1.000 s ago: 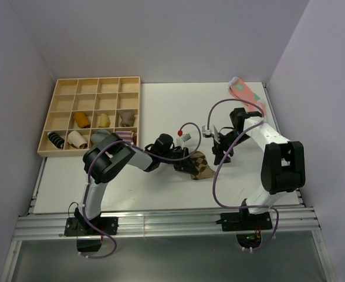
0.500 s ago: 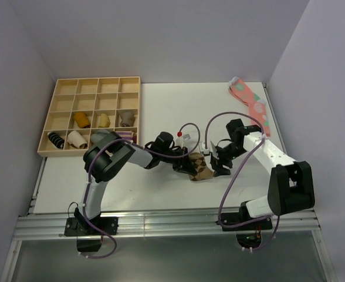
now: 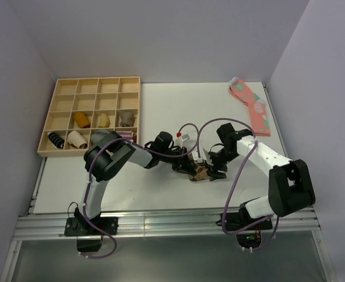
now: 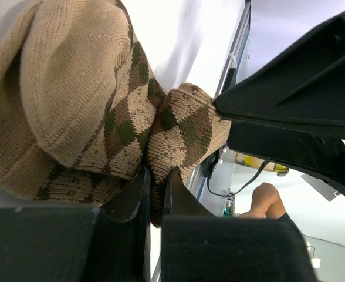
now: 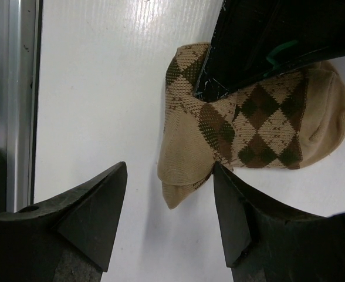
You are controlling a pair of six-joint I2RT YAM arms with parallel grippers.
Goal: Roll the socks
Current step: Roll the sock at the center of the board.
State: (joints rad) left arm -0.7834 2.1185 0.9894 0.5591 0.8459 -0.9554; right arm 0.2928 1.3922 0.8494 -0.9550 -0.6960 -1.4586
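The socks (image 3: 200,172) are a tan bundle with dark brown argyle diamonds, lying on the white table near its middle. My left gripper (image 3: 186,166) reaches them from the left. In the left wrist view its jaws (image 4: 156,176) are shut on a fold of the socks (image 4: 90,100). My right gripper (image 3: 211,170) comes in from the right and stands open. In the right wrist view the tan end of the socks (image 5: 187,158) lies between the open fingertips of the right gripper (image 5: 169,179), and one finger (image 5: 231,211) touches the fabric. The left gripper's black body (image 5: 266,41) covers part of the socks.
A wooden compartment tray (image 3: 60,88) at the back left holds several rolled socks, among them a purple-striped one (image 3: 125,136). Pink socks with teal spots (image 3: 252,103) lie at the back right by the wall. An aluminium rail (image 3: 161,222) runs along the table's near edge.
My right gripper has swung left and down to the socks, its open jaws now either side of their tan end. The left gripper has kept its grip in place.
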